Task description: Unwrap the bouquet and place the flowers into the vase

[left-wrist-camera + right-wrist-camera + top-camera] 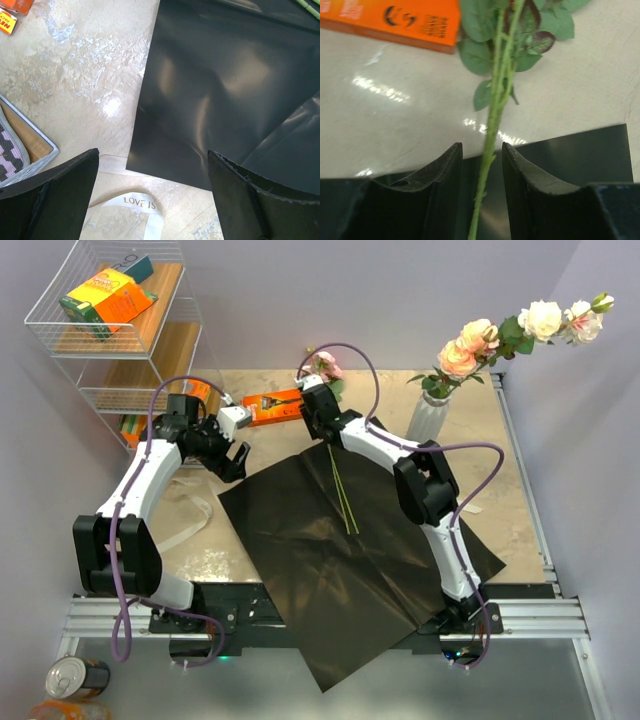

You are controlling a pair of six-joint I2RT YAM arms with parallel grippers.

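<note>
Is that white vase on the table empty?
No, several pink and white roses stand in the vase, leaning out to the right.

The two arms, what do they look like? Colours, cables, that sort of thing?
Both the left arm and the right arm have white shells with bulky black joints. A purple cable loops loosely along each one. Each ends in a black two-finger gripper; the left gripper has a white block behind it. The fingers are matte black with rough inner faces.
</note>
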